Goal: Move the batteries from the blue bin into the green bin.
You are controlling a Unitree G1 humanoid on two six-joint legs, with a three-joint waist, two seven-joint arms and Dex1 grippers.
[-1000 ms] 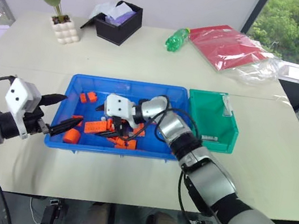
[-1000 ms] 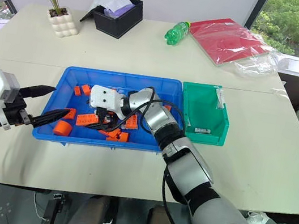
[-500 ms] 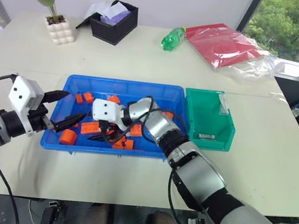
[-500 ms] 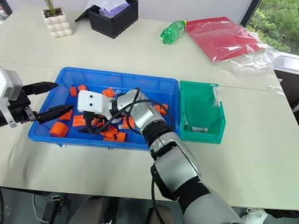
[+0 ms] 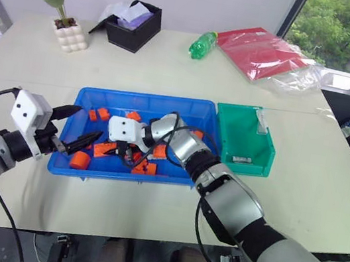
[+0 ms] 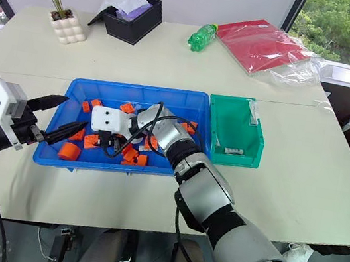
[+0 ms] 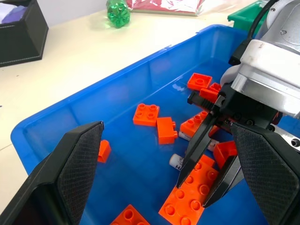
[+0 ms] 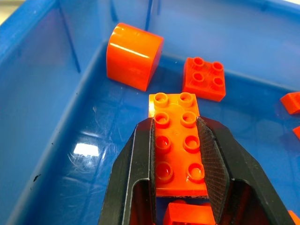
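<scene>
Right gripper (image 8: 180,140) pinched on a long orange studded plastic brick (image 8: 178,140) inside the wide, shallow bright blue plastic bin (image 5: 86,99), left gripper (image 5: 79,132) spread wide at the bin's left rim.

The right fingers press both long sides of the brick, which lies flat on the blue floor near the bin's left wall; a rounded orange block (image 8: 133,56) and a square four-stud orange brick (image 8: 204,78) lie just beyond it, right by the wall. One small silver-grey cylindrical battery (image 7: 176,161) lies among the bricks just beside the right fingertips. The small deep green plastic bin (image 5: 244,139) touches the blue bin's right edge, a battery (image 5: 243,159) on its floor near the front wall. Open table lies all around both bins.
</scene>
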